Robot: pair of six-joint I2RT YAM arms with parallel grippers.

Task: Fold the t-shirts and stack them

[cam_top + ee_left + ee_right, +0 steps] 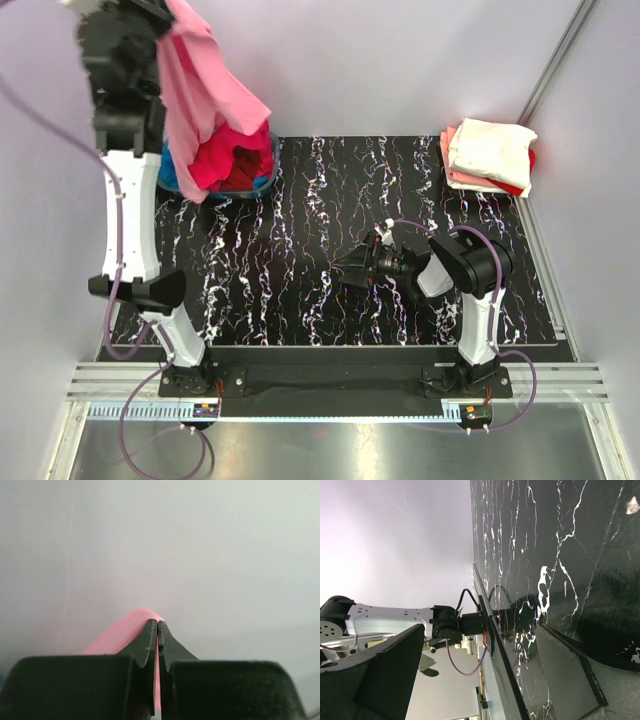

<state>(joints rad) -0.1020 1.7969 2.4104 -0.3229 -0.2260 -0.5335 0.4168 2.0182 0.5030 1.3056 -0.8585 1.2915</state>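
- The left gripper (157, 630) was pressed shut on a fold of the light pink shirt (122, 635).
- The shirt hung below it, its hem above the basin (268, 172).
- The right gripper (345, 265) stood spread and empty, well apart.
- Judgement: lay the shirt flat on the table (300, 200).

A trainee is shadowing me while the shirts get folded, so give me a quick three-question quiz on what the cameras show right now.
1. True or false: the left gripper is shut on the light pink t-shirt, which hangs in the air.
2. Which colour lies on top of the folded stack at the far right corner of the table? A red, B cream white, C bright blue.
3. Is the right gripper open or shut, and does it hold anything?
Key: 1 true. 2 B. 3 open, holding nothing.
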